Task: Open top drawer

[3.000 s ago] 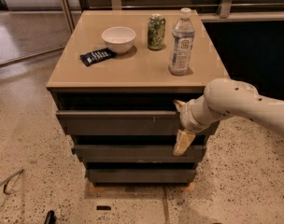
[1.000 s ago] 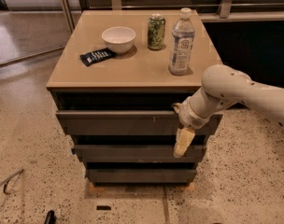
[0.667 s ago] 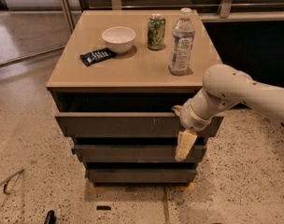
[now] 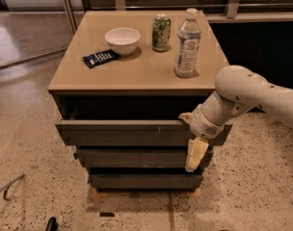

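Observation:
The top drawer (image 4: 132, 133) is a wide dark grey-brown front with small pale scratches right of centre. It stands pulled out a little, with a dark gap between it and the cabinet top. My gripper (image 4: 191, 136) is at the drawer front's right end, pointing down, against its top edge and face. The pale arm reaches in from the right.
Two narrower grey drawer fronts (image 4: 137, 157) sit below it. On the tan cabinet top (image 4: 137, 73) stand a white bowl (image 4: 122, 40), a green can (image 4: 161, 32), a water bottle (image 4: 187, 42) and a dark packet (image 4: 100, 58). Speckled floor lies all around.
The top drawer front has come a little forward, widening the dark gap above it. My gripper has moved forward with it at the right end.

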Controlling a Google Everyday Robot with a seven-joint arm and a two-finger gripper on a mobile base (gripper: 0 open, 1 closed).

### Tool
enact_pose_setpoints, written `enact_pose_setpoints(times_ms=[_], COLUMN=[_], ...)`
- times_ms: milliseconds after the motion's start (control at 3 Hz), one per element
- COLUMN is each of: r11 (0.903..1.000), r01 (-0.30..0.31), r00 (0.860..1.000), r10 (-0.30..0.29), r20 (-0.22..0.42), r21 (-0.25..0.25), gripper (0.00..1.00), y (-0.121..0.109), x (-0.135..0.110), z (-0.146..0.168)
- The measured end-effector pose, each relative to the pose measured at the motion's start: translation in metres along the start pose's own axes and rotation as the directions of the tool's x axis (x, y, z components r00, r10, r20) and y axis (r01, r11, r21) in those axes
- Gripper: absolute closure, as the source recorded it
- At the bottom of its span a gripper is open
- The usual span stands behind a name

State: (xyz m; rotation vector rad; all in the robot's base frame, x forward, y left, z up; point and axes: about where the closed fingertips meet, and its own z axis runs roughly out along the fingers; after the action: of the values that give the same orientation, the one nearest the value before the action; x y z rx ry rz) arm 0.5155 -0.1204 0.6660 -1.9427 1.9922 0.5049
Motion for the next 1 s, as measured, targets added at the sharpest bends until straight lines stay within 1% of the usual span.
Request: enact_pose_setpoints(times_ms=[333, 667, 1000], r11=[0.9992, 0.9962, 0.9891], r01=[-0.006, -0.017, -0.028], r00=[1.0, 0.999, 0.999], r10=[0.007, 0.019, 0.032], r20=[0.022, 0.033, 0.029], r21=[-0.039, -0.086, -0.145], gripper=[0.0, 0.0, 0.0], y=[0.027, 0.052, 0.073], x=[-0.002, -0.002, 0.001], z=[-0.015, -0.024, -0.029])
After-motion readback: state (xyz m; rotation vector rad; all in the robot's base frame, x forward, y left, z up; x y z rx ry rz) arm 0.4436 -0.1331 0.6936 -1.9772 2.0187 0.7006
